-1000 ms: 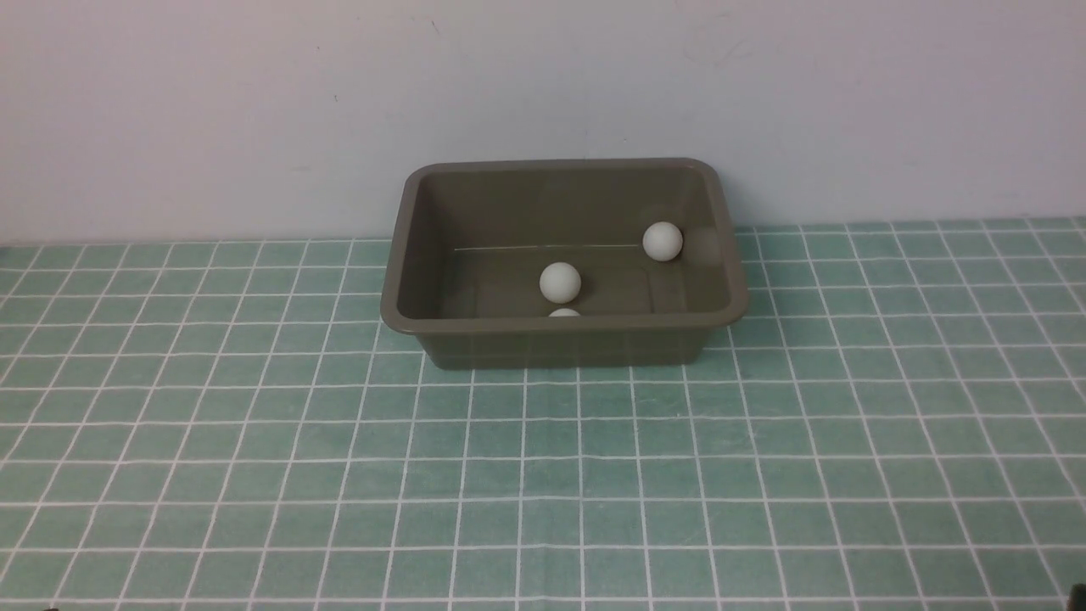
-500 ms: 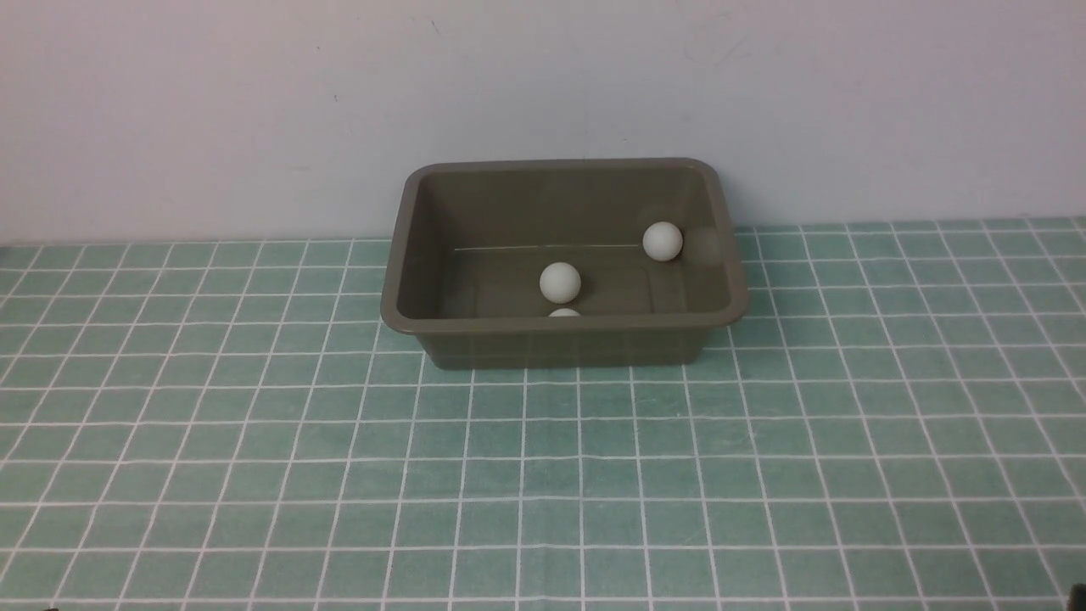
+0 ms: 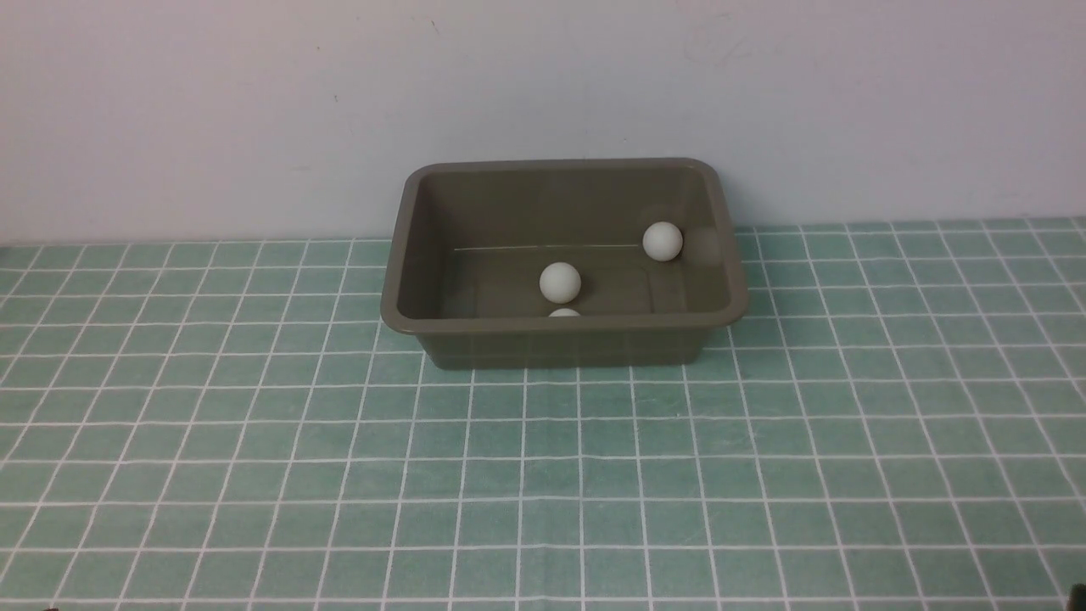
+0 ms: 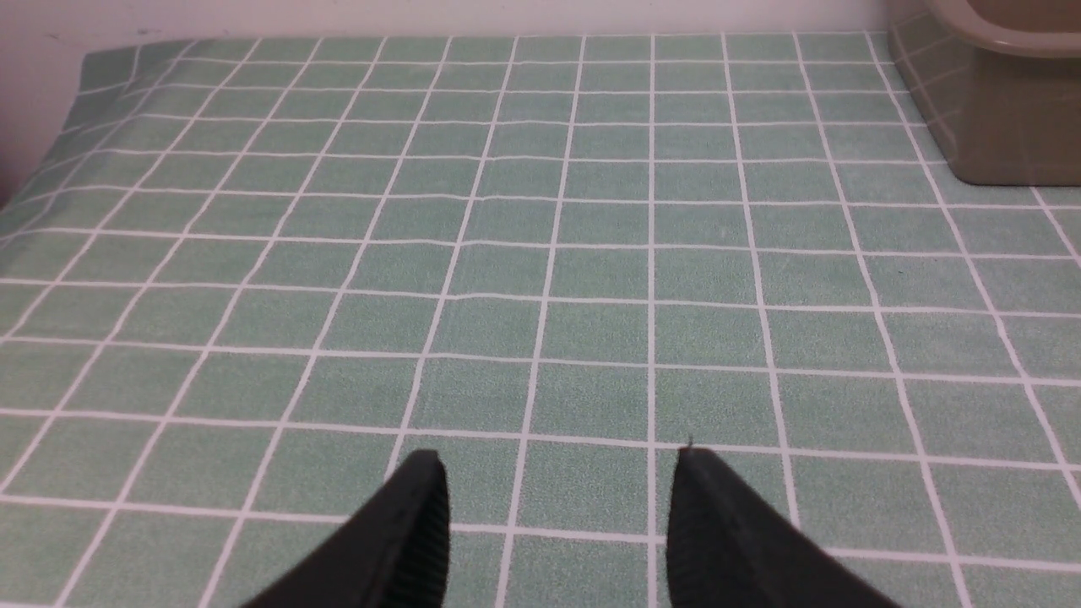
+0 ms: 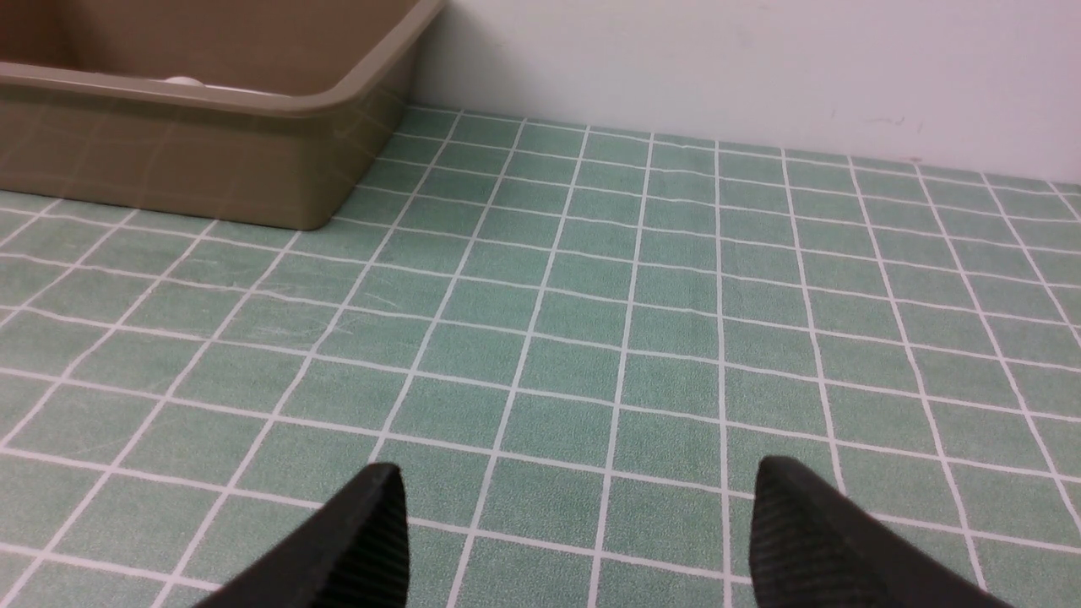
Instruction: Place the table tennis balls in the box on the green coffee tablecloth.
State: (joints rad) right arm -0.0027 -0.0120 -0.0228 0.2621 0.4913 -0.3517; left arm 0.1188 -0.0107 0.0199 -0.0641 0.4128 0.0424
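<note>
The olive-brown box (image 3: 407, 255) stands at the back middle of the green coffee tablecloth (image 3: 543, 475), against the wall. Inside it lie three white table tennis balls: one near the right wall (image 3: 663, 241), one in the middle (image 3: 560, 283), and one mostly hidden behind the front rim (image 3: 564, 313). Neither arm shows in the front view. My left gripper (image 4: 559, 460) is open over bare cloth, the box's corner (image 4: 1005, 127) far ahead of it. My right gripper (image 5: 577, 473) is open wider, also over bare cloth, with the box (image 5: 211, 169) ahead and a ball's top (image 5: 182, 81) peeking over the rim.
A plain white wall (image 3: 543, 85) rises right behind the box. The cloth's left edge (image 4: 80, 76) shows in the left wrist view.
</note>
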